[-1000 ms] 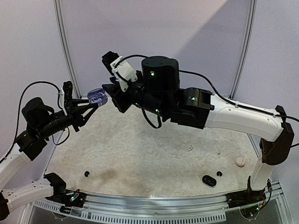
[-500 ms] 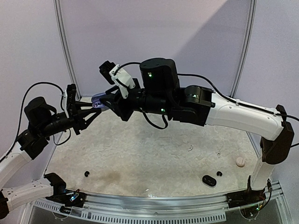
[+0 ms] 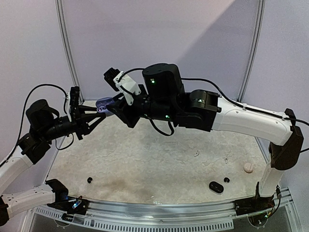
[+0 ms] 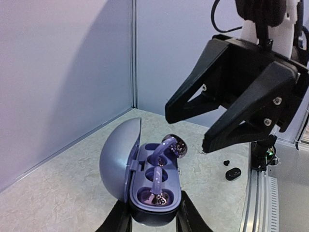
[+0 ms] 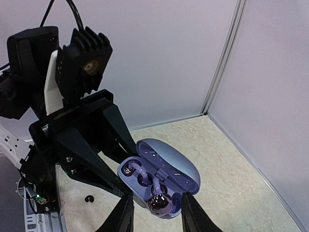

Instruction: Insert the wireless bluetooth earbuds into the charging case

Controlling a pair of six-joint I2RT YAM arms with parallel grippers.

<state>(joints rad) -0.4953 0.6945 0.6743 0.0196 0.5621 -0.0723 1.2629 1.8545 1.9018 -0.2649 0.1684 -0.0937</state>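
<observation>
My left gripper (image 4: 153, 213) is shut on the base of the purple charging case (image 4: 116, 159), held in the air with its lid open. Two purple ear-hook earbuds are in the case. One earbud (image 4: 159, 197) sits in the well nearest my left fingers. The other earbud (image 4: 175, 145) juts up past the far rim, only its hook in the well. My right gripper (image 4: 186, 130) hangs open just over that raised earbud (image 5: 161, 203), a finger on each side with gaps showing. From above, the case (image 3: 103, 102) shows between the left gripper (image 3: 98, 111) and the right gripper (image 3: 113, 107).
A small black case (image 3: 216, 187) and a black bud (image 3: 226, 180) lie on the table's near right. Another black bud (image 3: 89, 180) lies near left. A pale round piece (image 3: 248, 167) sits by the right arm's base. Walls close the back and sides.
The right gripper has moved down and now sits over the case's far end. The left arm has shifted the case slightly. The right jaws have stayed as wide open.
</observation>
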